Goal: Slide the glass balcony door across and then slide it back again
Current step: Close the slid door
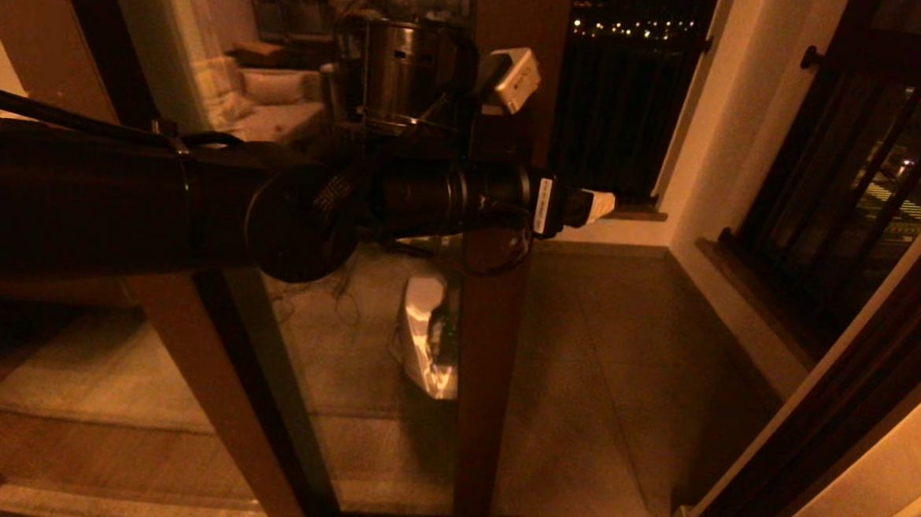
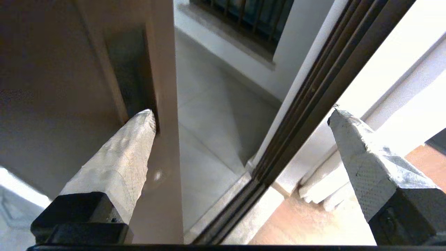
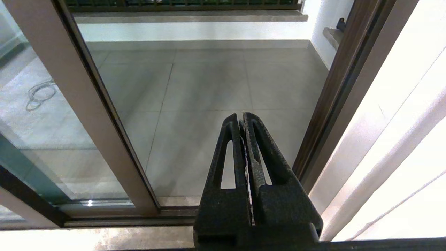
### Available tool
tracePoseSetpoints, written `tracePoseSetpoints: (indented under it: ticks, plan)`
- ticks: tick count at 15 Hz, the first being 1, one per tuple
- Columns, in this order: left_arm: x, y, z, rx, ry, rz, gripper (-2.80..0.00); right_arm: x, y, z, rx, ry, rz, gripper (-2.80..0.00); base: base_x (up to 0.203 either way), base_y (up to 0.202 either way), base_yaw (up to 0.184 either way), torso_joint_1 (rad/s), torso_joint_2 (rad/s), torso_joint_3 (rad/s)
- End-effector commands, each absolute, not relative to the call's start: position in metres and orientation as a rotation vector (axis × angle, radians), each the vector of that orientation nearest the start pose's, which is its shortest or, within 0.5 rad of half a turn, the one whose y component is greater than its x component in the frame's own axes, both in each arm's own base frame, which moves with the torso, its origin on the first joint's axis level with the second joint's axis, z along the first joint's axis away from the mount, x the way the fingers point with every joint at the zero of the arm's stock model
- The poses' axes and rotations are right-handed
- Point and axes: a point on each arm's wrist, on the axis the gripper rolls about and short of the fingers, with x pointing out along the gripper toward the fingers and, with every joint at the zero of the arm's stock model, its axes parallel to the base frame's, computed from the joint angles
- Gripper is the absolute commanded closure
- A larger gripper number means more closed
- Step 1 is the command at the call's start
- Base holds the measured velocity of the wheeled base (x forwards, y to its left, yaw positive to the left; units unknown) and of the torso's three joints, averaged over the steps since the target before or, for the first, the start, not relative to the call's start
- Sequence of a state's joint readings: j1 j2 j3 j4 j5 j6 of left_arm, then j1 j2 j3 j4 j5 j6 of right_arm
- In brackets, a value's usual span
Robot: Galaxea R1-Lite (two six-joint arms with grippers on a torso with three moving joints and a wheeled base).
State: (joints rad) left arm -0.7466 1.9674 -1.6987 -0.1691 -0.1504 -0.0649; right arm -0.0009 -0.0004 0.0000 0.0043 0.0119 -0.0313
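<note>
The brown-framed glass balcony door (image 1: 495,355) stands upright, partly slid open.

Head view: dim and orange all over; far little lights shine in the dark outside.
Glass: the glass balcony door (image 1: 395,302) mirrors a room.
Wrist views: much brighter, pale light.
Glare: white wall (image 2: 400,80) past the fingertips (image 2: 343,120) glows.

Grey floor tiles (image 3: 209,80) cover the balcony, dark railing bars (image 1: 843,176) stand along its far side, and a loose cable (image 3: 40,94) lies coiled on the floor.
</note>
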Motion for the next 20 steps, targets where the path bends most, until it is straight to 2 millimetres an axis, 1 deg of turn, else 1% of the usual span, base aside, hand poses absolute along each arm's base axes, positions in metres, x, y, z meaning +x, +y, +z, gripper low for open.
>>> tracePoseSetpoints:
  ticks: [1, 3, 5, 7, 8, 9, 10, 11, 13, 15, 17, 18, 20]
  plan:
    - [0.287, -0.272, 0.293, -0.027, 0.141, -0.895, -2.80, -0.023, 0.000, 0.075, -0.032, 0.004, 0.011, 0.00, 0.000, 0.000, 0.000, 0.000, 0.00, 0.000]
    - [0.273, -0.260, 0.294, -0.021, 0.159, -0.895, -2.80, -0.023, 0.000, 0.075, -0.032, 0.004, 0.011, 0.00, 0.000, 0.000, 0.000, 0.000, 0.00, 0.000]
    - [0.251, -0.240, 0.302, -0.022, 0.155, -0.894, -2.80, -0.023, 0.000, 0.075, -0.032, 0.003, 0.012, 0.00, 0.000, 0.000, 0.000, 0.000, 0.00, 0.000]
    - [0.221, -0.210, 0.316, -0.027, 0.124, -0.880, -2.80, -0.023, 0.000, 0.075, -0.032, 0.004, 0.011, 0.00, 0.000, 0.000, 0.000, 0.000, 0.00, 0.000]
    - [0.202, -0.192, 0.324, -0.025, 0.099, -0.861, -2.80, -0.023, 0.000, 0.075, -0.032, 0.004, 0.011, 0.00, 0.000, 0.000, 0.000, 0.000, 0.00, 0.000]
    - [0.181, -0.171, 0.332, -0.020, 0.075, -0.828, 0.00, -0.023, 0.000, 0.075, -0.032, 0.004, 0.011, 0.00, 0.000, 0.000, 0.000, 0.000, 0.00, 0.000]
    - [0.160, -0.147, 0.336, -0.011, 0.068, -0.769, 0.00, -0.023, 0.000, 0.075, -0.032, 0.004, 0.011, 0.00, 0.000, 0.000, 0.000, 0.000, 0.00, 0.000]
    - [0.142, -0.123, 0.336, 0.001, 0.074, -0.691, 0.00, -0.023, 0.000, 0.075, -0.032, 0.003, 0.011, 0.00, 0.000, 0.000, 0.000, 0.000, 0.00, 0.000]
    - [0.106, -0.070, 0.333, 0.006, 0.056, -0.480, 0.00, -0.023, 0.000, 0.075, -0.032, 0.004, 0.011, 0.00, 0.000, 0.000, 0.000, 0.000, 0.00, 0.000]
    - [0.072, -0.029, 0.328, -0.007, 0.004, -0.258, 0.00, -0.023, 0.000, 0.075, -0.032, 0.004, 0.011, 0.00, 0.000, 0.000, 0.000, 0.000, 0.00, 0.000]
    - [0.043, -0.006, 0.321, -0.017, -0.048, -0.046, 0.00, -0.023, 0.000, 0.075, -0.032, 0.004, 0.012, 0.00, 0.000, 0.000, 0.000, 0.000, 0.00, 0.000]
    - [0.023, 0.001, 0.316, -0.024, -0.087, 0.030, 0.00, -0.023, 0.000, 0.075, -0.032, 0.004, 0.012, 0.00, 0.000, 0.000, 0.000, 0.000, 0.00, 0.000]
    - [-0.009, 0.005, 0.298, -0.027, -0.143, 0.133, 0.00, -0.023, 0.000, 0.075, -0.032, 0.004, 0.012, 0.00, 0.000, 0.000, 0.000, 0.000, 0.00, 0.000]
